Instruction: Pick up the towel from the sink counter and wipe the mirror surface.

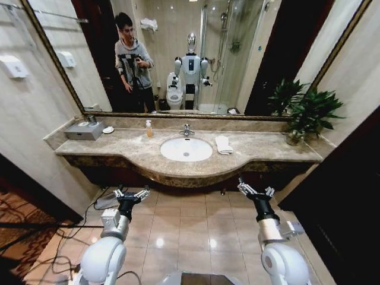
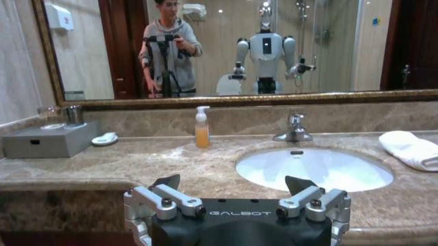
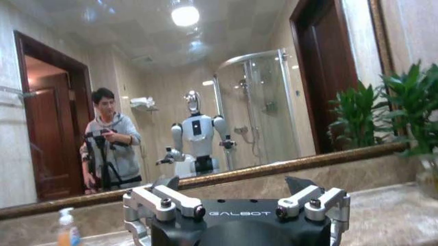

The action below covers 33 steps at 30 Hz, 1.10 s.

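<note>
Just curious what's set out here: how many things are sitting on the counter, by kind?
Towel: 1
Soap pump bottle: 1
Soap dish: 1
Grey box: 1
Potted plant: 1
Total: 5

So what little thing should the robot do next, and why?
Probably reach the right hand forward toward the towel. The towel lies folded on the sink counter just right of the basin, nearer that arm. Both hands, the left hand too, hang open and empty, short of the counter's front edge.
</note>
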### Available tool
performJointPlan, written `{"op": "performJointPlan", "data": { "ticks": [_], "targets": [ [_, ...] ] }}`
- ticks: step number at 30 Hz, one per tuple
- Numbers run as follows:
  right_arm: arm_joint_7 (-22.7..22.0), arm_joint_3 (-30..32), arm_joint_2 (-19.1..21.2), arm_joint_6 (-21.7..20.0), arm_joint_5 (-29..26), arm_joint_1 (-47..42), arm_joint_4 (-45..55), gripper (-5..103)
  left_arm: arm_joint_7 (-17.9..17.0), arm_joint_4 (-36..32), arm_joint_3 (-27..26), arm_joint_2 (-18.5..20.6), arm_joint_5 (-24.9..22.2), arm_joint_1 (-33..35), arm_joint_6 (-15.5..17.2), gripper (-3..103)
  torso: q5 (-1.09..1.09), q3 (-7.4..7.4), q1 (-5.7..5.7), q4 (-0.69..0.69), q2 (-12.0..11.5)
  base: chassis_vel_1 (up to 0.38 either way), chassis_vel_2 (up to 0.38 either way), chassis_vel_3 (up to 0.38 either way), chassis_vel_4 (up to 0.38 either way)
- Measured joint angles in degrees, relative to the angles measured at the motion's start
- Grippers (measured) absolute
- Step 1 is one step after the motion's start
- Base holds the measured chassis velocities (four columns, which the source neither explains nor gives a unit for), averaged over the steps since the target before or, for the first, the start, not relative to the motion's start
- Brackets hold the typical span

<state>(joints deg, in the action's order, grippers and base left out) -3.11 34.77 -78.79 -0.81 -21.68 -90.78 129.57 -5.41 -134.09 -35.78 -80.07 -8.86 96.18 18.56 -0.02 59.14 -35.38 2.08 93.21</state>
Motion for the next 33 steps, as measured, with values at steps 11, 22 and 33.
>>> {"op": "performJointPlan", "data": {
  "ticks": [11, 22, 33],
  "targets": [
    [-3.2, -1.5, 3.9, -3.7, -3.7, 6.1, -3.6, 100, 0.0, 0.0, 0.0, 0.0, 0.0, 0.0, 0.0, 100, 0.02, -0.01, 0.02, -0.01, 0.0, -0.174, 0.163, 0.165, -0.166],
    [-2.9, -3.5, 2.9, -4.7, -2.4, 8.7, -6.2, 100, 0.0, 0.0, 0.0, 0.0, 0.0, 0.0, 0.0, 100, -0.02, 0.0, 0.0, -0.02, 0.0, -0.201, 0.202, 0.206, -0.205],
    [-4.7, -6.9, 11.3, -15.3, -8.0, 21.6, -15.9, 100, 0.0, 0.0, 0.0, 0.0, 0.0, 0.0, 0.0, 100, 0.03, 0.01, -0.03, -0.04, 0.0, -0.119, 0.105, 0.092, -0.085]
  ]
}}
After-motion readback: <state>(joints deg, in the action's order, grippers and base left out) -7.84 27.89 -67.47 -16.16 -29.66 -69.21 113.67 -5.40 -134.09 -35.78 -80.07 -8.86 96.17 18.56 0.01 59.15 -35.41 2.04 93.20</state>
